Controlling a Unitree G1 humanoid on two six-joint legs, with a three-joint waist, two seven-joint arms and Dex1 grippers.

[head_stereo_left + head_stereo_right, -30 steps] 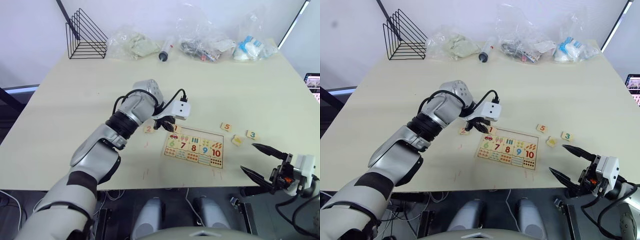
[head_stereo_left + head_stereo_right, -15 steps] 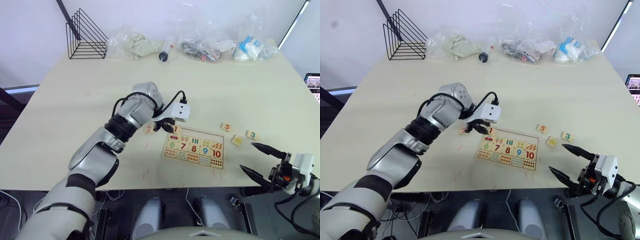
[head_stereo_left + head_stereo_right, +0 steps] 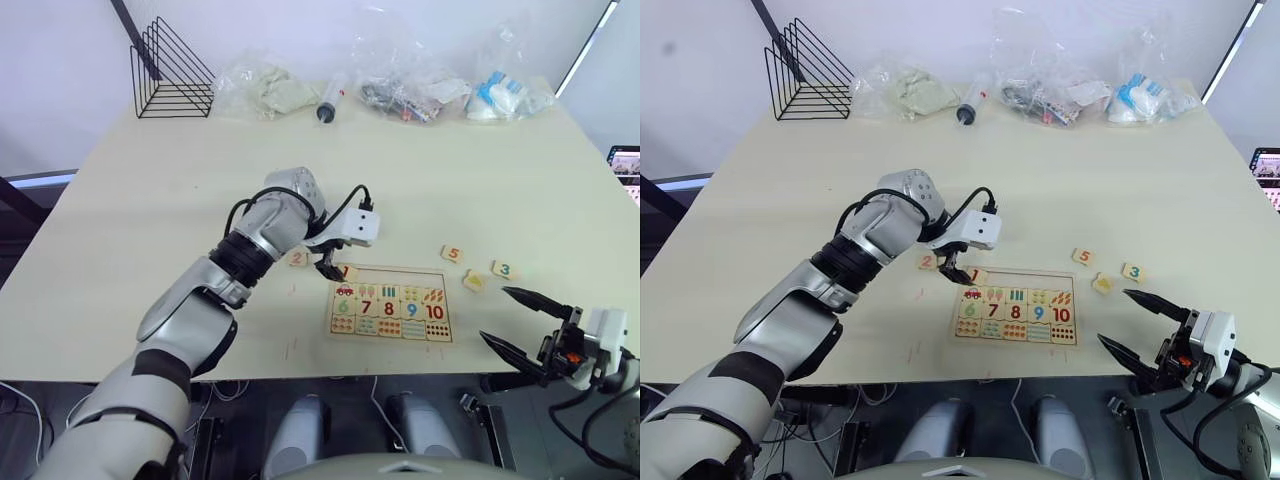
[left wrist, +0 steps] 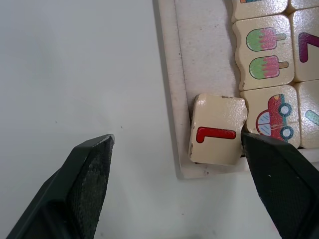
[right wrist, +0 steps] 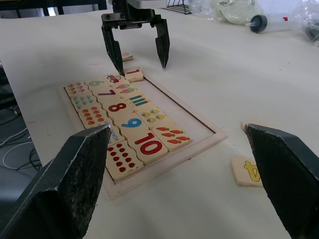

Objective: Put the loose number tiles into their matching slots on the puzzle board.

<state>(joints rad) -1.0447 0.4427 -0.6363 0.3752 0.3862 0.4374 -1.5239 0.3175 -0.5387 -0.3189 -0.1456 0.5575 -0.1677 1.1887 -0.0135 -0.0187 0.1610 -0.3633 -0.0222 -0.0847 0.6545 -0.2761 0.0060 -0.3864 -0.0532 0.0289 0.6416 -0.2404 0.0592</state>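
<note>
On the table (image 3: 150,200), going left to right: the 2 tile (image 3: 297,258), pale wood with an orange-red digit, lies flat just off the board's left end; my left gripper (image 3: 327,266) hangs over the board's top-left corner with its fingers spread wide, gripping nothing; the 1 tile (image 4: 217,129), cream with a red digit, sits in the corner slot, slightly skewed, one finger just touching its edge; the puzzle board (image 3: 390,302) is a light-wood tray with 6 to 10 and counting pictures in rows, its top row of slots (image 5: 187,118) otherwise bare; the 5 tile (image 3: 453,254), 4 tile (image 5: 246,171) and 3 tile (image 3: 504,269) lie loose beyond its right end; my right gripper (image 3: 522,320) hovers off the table's near edge, fingers wide apart, empty.
</note>
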